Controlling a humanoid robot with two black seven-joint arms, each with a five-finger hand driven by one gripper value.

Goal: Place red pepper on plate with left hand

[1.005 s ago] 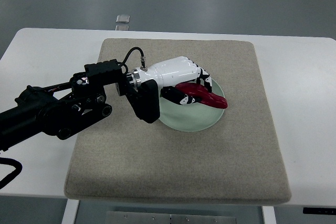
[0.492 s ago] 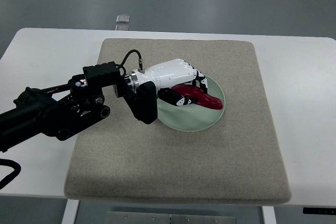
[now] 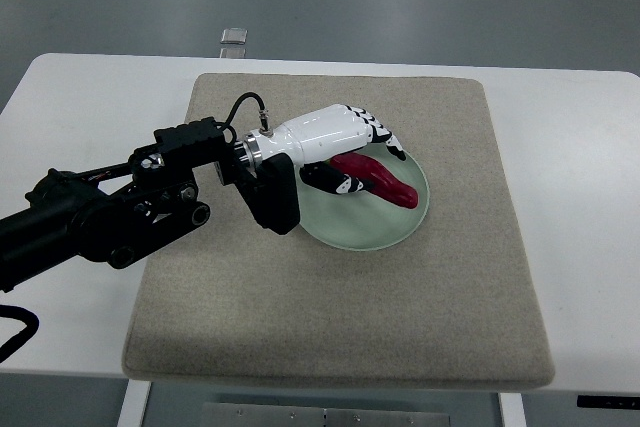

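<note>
The red pepper (image 3: 378,179) lies on the pale green plate (image 3: 368,224), in its upper half. My left hand (image 3: 368,160) is white with black finger joints and comes in from the left on a black arm. It hovers over the plate's left part, just above the pepper's stem end. The fingers (image 3: 388,140) are spread above the pepper and the thumb (image 3: 340,183) sits beside its left end. The hand looks open, no longer closed around the pepper. The right arm is not in view.
The plate sits on a beige mat (image 3: 340,307) that covers most of the white table (image 3: 570,147). A small clear object (image 3: 234,36) lies at the table's far edge.
The fingers have lifted and spread off the pepper. The pepper has settled onto the plate, and the hand has drawn back slightly to the left.
</note>
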